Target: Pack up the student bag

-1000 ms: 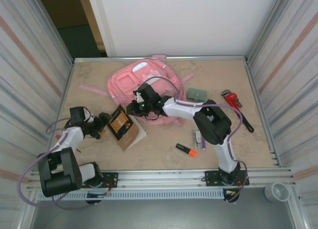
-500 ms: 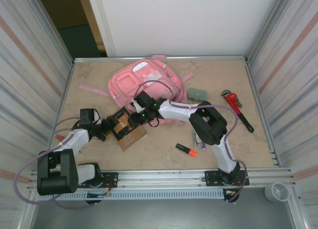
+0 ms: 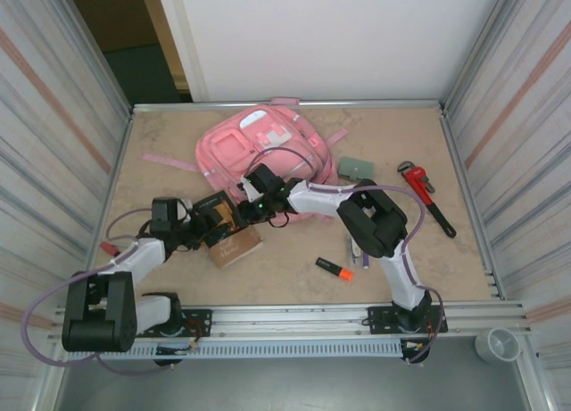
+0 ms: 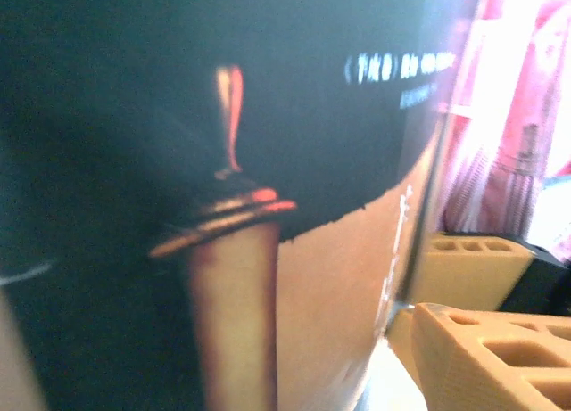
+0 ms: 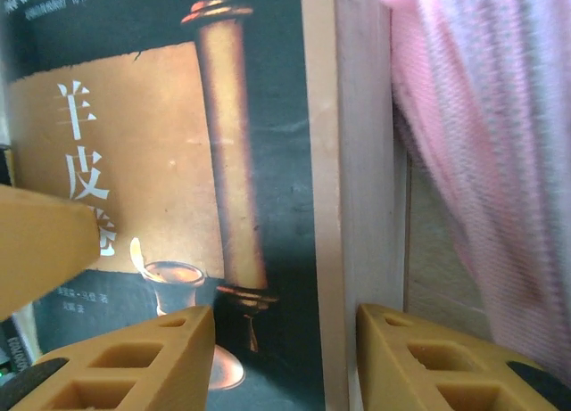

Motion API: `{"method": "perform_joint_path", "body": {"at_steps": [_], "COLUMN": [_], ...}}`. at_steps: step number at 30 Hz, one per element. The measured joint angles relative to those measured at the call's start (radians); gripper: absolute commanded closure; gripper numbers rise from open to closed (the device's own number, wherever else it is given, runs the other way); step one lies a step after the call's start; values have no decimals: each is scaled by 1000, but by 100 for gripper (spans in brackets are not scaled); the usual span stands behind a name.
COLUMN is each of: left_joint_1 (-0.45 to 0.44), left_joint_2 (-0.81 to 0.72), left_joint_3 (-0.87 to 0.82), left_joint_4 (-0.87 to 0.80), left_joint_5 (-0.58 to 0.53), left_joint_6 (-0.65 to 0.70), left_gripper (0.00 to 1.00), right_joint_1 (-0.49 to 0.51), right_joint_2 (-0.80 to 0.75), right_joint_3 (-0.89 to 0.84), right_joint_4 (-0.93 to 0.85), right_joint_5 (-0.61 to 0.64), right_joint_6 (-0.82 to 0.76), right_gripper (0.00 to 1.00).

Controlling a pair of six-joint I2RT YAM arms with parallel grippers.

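The student bag [image 3: 260,151] lies flat at the far middle of the table [image 3: 294,282], front pockets up. I judge it soft, light fabric: it should sag and fold when lifted, and its mouth will likely fall shut unless held. I would grip the stiffer rim along the zip or the top loop, not a loose panel. A book [image 3: 235,245] sits tilted against the bag's near edge. The right gripper [image 5: 285,357] has its jaws apart, straddling the book's long edge. The left gripper [image 3: 203,226] is pressed close to the cover; I cannot tell whether it grips
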Motion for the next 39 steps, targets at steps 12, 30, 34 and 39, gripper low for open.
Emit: {"method": "perform_joint_path", "body": {"at_steps": [12,30,34,39], "left_joint_1": [-4,-4,-4,-4], "left_joint_2": [-230,-386,-489,-503], "left_joint_3": [-85,-25,13,11], "left_joint_4": [51,-75,-71,-32], "left_joint_5": [27,31,38,49], "left_joint_6": [-48,-68,-128,-237], "left_gripper": [54,100,100,100], "right_joint_1": [0,-117,-158,-147], "right_joint_2": [19,-342,-491,-499], "right_joint_3": [-53,-264,-287,-321], "right_joint_4": [92,26,34,104], "right_joint_5": [-119,-130,-123,-152], "right_joint_6": [70,74,103,188], "right_gripper": [55,7,3,1]}}
